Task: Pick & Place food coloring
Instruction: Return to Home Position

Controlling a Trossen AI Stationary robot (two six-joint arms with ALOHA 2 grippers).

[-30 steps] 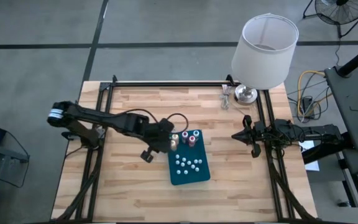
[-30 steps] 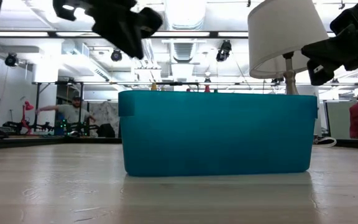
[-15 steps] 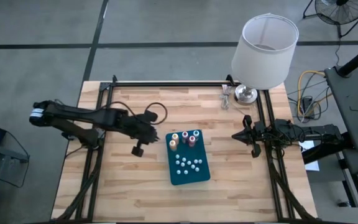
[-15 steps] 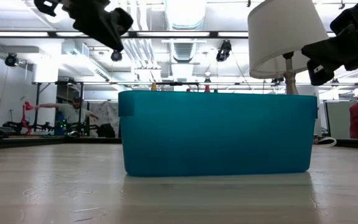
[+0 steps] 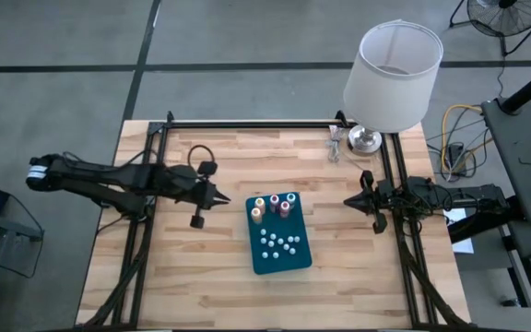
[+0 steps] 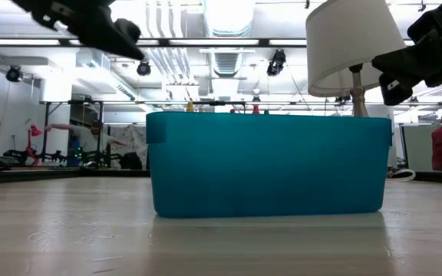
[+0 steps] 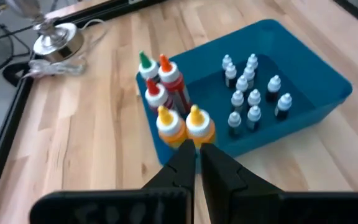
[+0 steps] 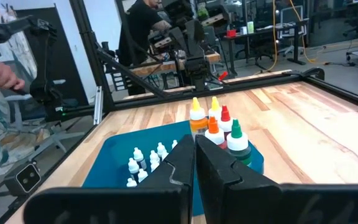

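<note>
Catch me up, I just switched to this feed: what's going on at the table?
The food coloring bottles stand inside the teal bin in the middle of the table: taller colour-capped ones at the end toward the lamp, small white-capped ones at the other end. Nothing is held. The left gripper, shut and empty, has pulled back from the bin and hangs off its left side. The right gripper waits shut by the table's right edge.

Light wood-plank desk (image 5: 201,267). Near centre, slightly right: teal tray (image 5: 289,263). Far right corner: lamp (image 5: 365,140) on metal base. Black frame rail (image 5: 247,124) along far edge.
</note>
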